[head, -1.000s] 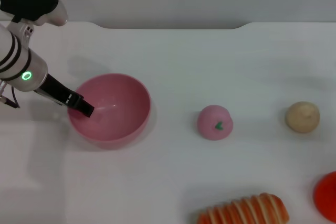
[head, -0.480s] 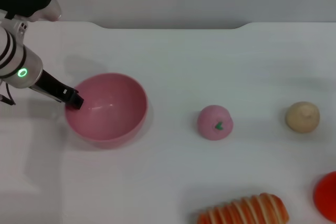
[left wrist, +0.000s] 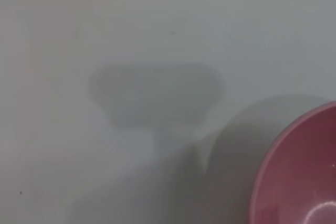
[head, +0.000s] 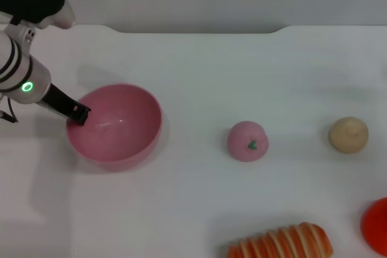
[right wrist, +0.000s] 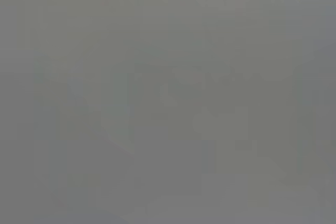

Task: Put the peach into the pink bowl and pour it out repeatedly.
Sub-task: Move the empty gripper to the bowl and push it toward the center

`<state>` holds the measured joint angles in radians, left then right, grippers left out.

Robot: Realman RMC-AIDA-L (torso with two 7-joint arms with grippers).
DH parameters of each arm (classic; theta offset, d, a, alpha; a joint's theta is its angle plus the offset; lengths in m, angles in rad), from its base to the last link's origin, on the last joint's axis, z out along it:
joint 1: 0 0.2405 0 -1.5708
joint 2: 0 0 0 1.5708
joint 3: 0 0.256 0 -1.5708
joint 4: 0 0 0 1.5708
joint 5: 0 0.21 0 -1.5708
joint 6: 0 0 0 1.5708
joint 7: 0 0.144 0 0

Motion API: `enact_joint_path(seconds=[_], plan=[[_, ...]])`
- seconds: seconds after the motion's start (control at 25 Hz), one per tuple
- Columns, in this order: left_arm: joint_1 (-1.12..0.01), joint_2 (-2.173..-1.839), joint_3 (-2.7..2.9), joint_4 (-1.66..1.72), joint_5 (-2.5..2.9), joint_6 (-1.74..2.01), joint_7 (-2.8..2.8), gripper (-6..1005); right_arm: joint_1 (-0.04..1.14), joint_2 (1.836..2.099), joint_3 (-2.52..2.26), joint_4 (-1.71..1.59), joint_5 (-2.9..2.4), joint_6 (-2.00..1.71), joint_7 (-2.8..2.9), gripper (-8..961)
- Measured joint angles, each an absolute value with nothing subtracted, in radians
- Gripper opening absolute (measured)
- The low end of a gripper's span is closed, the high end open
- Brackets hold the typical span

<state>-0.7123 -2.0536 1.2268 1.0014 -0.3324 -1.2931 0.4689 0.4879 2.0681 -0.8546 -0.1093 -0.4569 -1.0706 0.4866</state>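
Left pincer (head: 80,115): at the left rim of the pink bowl (head: 115,126), its dark tip lying across the rim edge. It appears pressed together on the rim; the far finger is hidden, so this is a judgement.
Pink bowl: upright on the white bench (head: 199,77), empty. The left wrist view shows only part of its rim (left wrist: 294,177) and a shadow on the bench.
Peach (head: 247,141): on the bench, well apart from the bowl, to the robot's right of it, green leaf mark facing up.
Right pincer: not in view in the head picture; the right wrist view is a blank grey field, so its state cannot be told.
Other items: beige ball (head: 348,135) further right; striped bread-like item (head: 281,243) at the near edge; red object (head: 375,225) at the near right corner.
Step in hand: judged as bowl handling with the peach outside it; loading is not yet done.
Risk 1: a thin grip on a glossy rim may slip if the bowl is tilted or lifted.
Risk 2: dragging the bowl leftward widens the gap to the peach.
Risk 3: the round peach may roll toward the beige ball when approached.
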Motion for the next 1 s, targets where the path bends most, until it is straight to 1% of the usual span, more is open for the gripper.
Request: enact_joint_path(seconds=[0.08, 0.16, 0.24, 0.28, 0.36, 0.4, 0.48, 0.52, 0.56, 0.6, 0.64, 0.68, 0.8, 0.84, 0.88, 0.92, 1.0], plan=[[-0.711, -2.053, 1.246, 1.007, -0.332, -1.292, 0.473, 133, 0.449, 2.054, -0.886, -0.206, -0.582, -1.095, 0.682, 791], [-0.71, -2.055, 1.259, 1.013, -0.332, -1.292, 0.473, 89, 0.392, 2.03, -0.909, -0.363, -0.771, -1.17, 0.993, 790], [-0.708, -2.056, 1.269, 1.017, -0.332, -1.287, 0.474, 89, 0.367, 2.002, -0.907, -0.487, -0.913, -1.281, 1.238, 790], [-0.708, -2.057, 1.277, 1.019, -0.333, -1.282, 0.474, 89, 0.362, 1.984, -0.904, -0.543, -0.976, -1.354, 1.344, 790], [-0.701, -2.057, 1.296, 1.03, -0.336, -1.273, 0.474, 89, 0.363, 1.946, -0.9, -0.649, -1.081, -1.485, 1.51, 790], [-0.695, -2.057, 1.305, 1.043, -0.339, -1.269, 0.474, 89, 0.376, 1.922, -0.9, -0.728, -1.164, -1.554, 1.602, 790], [-0.685, -2.058, 1.311, 1.066, -0.34, -1.262, 0.474, 88, 0.405, 1.901, -0.895, -0.845, -1.309, -1.616, 1.722, 790], [-0.681, -2.059, 1.312, 1.077, -0.341, -1.259, 0.473, 88, 0.426, 1.897, -0.89, -0.907, -1.41, -1.633, 1.783, 790], [-0.679, -2.059, 1.311, 1.086, -0.343, -1.256, 0.471, 88, 0.447, 1.898, -0.887, -0.969, -1.517, -1.643, 1.837, 790], [-0.678, -2.059, 1.311, 1.091, -0.346, -1.257, 0.469, 88, 0.465, 1.904, -0.887, -1.018, -1.604, -1.644, 1.88, 790], [-0.676, -2.06, 1.309, 1.101, -0.351, -1.261, 0.466, 88, 0.5, 1.936, -0.886, -1.118, -1.791, -1.624, 1.949, 790], [-0.675, -2.06, 1.307, 1.111, -0.359, -1.269, 0.464, 88, 0.5, 1.936, -0.886, -1.118, -1.791, -1.624, 1.949, 790], [-0.681, -2.058, 1.301, 1.13, -0.38, -1.306, 0.464, 72, 0.538, 2.016, -0.885, -1.206, -2.016, -1.558, 1.985, 790], [-0.684, -2.057, 1.3, 1.137, -0.382, -1.313, 0.464, 63, 0.56, 2.05, -0.888, -1.208, -2.109, -1.514, 1.988, 789], [-0.687, -2.057, 1.3, 1.147, -0.383, -1.318, 0.463, 55, 0.56, 2.05, -0.888, -1.208, -2.109, -1.514, 1.988, 789], [-0.687, -2.057, 1.299, 1.16, -0.384, -1.321, 0.462, 47, 0.573, 2.06, -0.895, -1.194, -2.14, -1.494, 1.99, 789], [-0.686, -2.058, 1.299, 1.192, -0.386, -1.338, 0.46, 47, 0.602, 2.066, -0.911, -1.133, -2.169, -1.463, 1.993, 789]])
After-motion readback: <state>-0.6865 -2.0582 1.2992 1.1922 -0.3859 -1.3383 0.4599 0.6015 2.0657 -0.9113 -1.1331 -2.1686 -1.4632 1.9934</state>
